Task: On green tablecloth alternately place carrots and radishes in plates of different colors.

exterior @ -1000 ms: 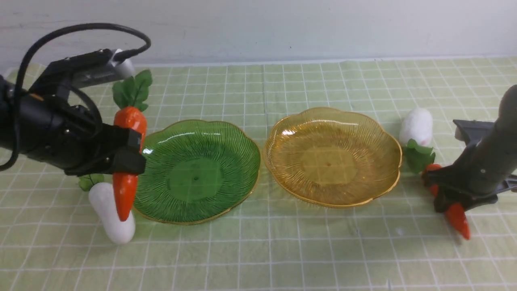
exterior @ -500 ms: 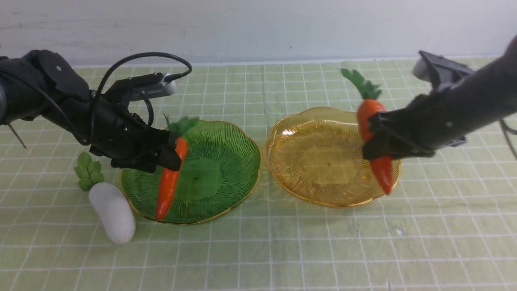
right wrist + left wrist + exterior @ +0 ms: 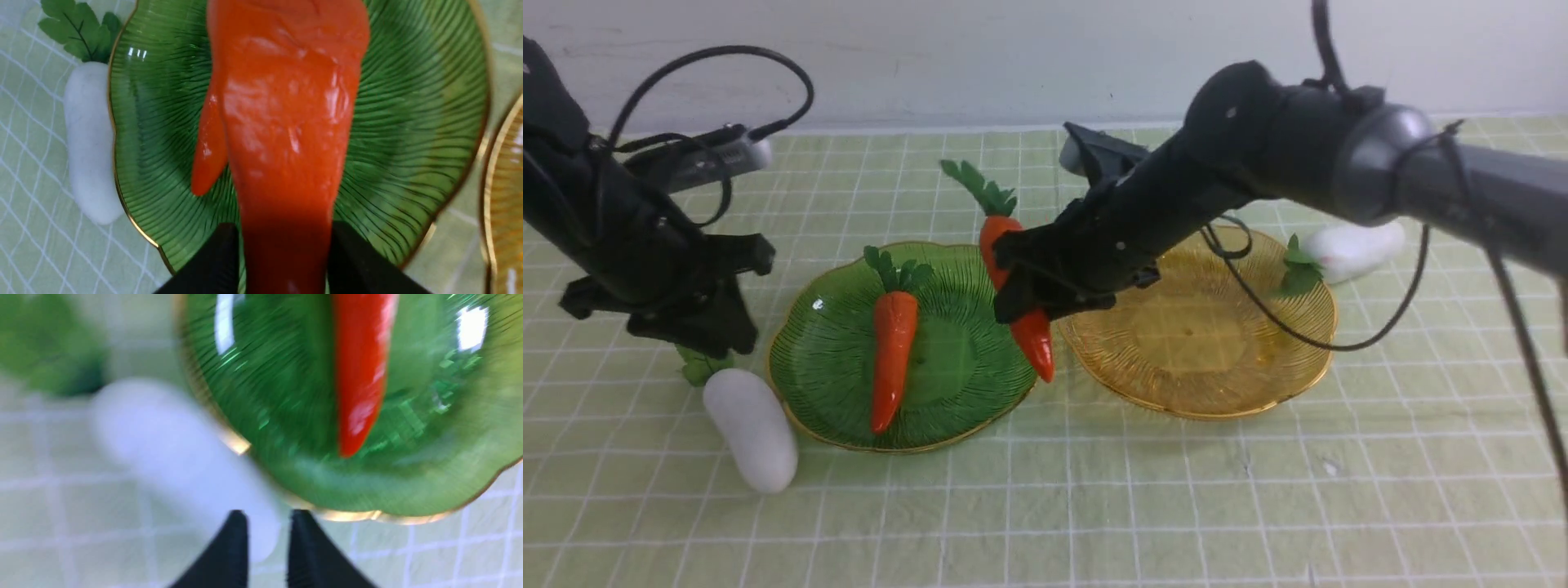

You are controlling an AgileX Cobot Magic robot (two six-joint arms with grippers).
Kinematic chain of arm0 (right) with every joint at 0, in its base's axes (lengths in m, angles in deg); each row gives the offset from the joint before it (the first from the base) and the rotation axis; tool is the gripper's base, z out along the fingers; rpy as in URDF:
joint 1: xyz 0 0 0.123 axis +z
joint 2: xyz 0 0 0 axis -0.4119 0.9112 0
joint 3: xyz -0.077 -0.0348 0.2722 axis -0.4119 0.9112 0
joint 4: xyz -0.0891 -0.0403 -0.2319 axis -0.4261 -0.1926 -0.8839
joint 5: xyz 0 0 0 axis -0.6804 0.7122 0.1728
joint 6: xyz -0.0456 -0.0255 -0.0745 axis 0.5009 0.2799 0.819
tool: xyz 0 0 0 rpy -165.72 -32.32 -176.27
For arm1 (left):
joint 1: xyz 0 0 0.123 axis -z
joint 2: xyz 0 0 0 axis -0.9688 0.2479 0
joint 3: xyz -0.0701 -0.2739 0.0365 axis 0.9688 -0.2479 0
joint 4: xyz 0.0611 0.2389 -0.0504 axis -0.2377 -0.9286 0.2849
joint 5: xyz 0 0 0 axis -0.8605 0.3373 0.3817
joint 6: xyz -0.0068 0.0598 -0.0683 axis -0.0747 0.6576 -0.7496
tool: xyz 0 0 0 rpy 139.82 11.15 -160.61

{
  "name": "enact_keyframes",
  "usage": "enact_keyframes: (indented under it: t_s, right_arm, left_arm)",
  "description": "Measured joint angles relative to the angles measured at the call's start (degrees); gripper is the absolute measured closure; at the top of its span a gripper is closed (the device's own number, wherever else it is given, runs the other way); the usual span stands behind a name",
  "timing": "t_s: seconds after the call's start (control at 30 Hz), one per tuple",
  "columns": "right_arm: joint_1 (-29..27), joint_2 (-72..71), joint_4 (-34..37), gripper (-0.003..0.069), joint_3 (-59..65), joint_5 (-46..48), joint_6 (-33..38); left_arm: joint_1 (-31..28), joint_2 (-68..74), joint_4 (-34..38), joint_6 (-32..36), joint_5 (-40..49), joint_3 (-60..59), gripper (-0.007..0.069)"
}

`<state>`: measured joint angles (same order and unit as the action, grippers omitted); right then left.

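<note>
Pale wall [image 3: 1013,57] behind; green tablecloth [image 3: 1176,506] with white grid across the whole table, slightly wrinkled. Green plate [image 3: 833,408] and amber plate [image 3: 1192,343] side by side mid-cloth. Right gripper [image 3: 1025,282] clamped on held carrot [image 3: 1036,343], tip down, above green plate's right edge, next to amber plate. Left gripper [image 3: 698,327] fingers nearly together, gripping nothing, above leaf end of near radish [image 3: 752,441], just left of green plate. Loose carrot [image 3: 894,343] lying in green plate. Far radish [image 3: 1352,245] on cloth at amber plate's far right rim.

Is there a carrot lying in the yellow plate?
No, the carrot lies in the green plate; the yellow plate has none.
</note>
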<state>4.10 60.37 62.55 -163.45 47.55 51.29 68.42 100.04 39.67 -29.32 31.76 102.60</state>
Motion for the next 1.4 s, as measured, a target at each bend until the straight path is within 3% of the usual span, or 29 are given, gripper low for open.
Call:
enact_keyframes:
  t_s: [0.07, 0.17, 0.3, 0.37, 0.53, 0.57, 0.67, 0.8, 1.03, 1.2, 1.23, 1.4]
  right_arm:
    - [0.6, 3.5, 0.1, 0.0277, -4.3, 1.7, -1.5]
    - [0.7, 6.3, -0.1, 0.0195, -8.2, 4.3, -2.8]
    - [0.7, 7.4, -3.5, 0.0097, -13.7, 10.1, -3.2]
    - [0.7, 7.4, -4.8, 0.0088, -15.8, 12.3, -3.1]
    - [0.6, 5.7, -12.9, 0.0076, -24.1, 15.5, -3.3]
    - [0.6, 5.5, -13.5, 0.0076, -24.3, 15.6, -3.4]
    - [0.6, 2.5, -16.8, 0.0076, -24.8, 16.2, -4.5]
    - [0.6, -0.4, -19.5, 0.0074, -24.8, 16.6, -4.6]
    - [0.6, -1.2, -21.2, 0.0075, -24.9, 16.8, -4.8]
    - [0.6, -1.2, -21.2, 0.0075, -24.9, 17.0, -5.0]
    - [0.6, -1.2, -21.2, 0.0075, -24.9, 17.0, -5.1]
    - [0.6, -1.2, -21.3, 0.0075, -24.9, 17.0, -5.3]
  left_arm:
    - [-2.2, -2.6, -0.6, -1.1, 0.6, -1.5, 0.0607]
    - [-3.9, -4.8, -0.5, -3.1, 1.0, -3.3, 0.0626]
    - [-3.9, -3.9, 0.3, -3.7, 1.0, -3.9, 0.0592]
    - [-3.9, -3.1, 1.0, -3.7, 0.6, -3.9, 0.0552]
    - [-3.9, 1.9, 1.4, -5.1, -5.3, -3.9, 0.0258]
    - [-3.9, 2.1, 1.4, -5.2, -5.5, -3.9, 0.0246]
    - [-3.9, 5.0, 1.4, -7.4, -8.3, -3.9, 0.0069]
    - [-3.9, 7.8, 1.4, -8.5, -9.3, -3.9, -0.002]
    - [-3.9, 10.7, 1.5, -8.8, -11.4, -3.9, -0.0001]
    - [-3.9, 11.5, 1.7, -9.2, -12.9, -3.9, 0.0109]
    - [-3.9, 11.7, 1.7, -9.3, -12.9, -3.9, 0.0164]
    - [-3.9, 12.2, 1.7, -9.3, -12.1, -3.7, 0.0174]
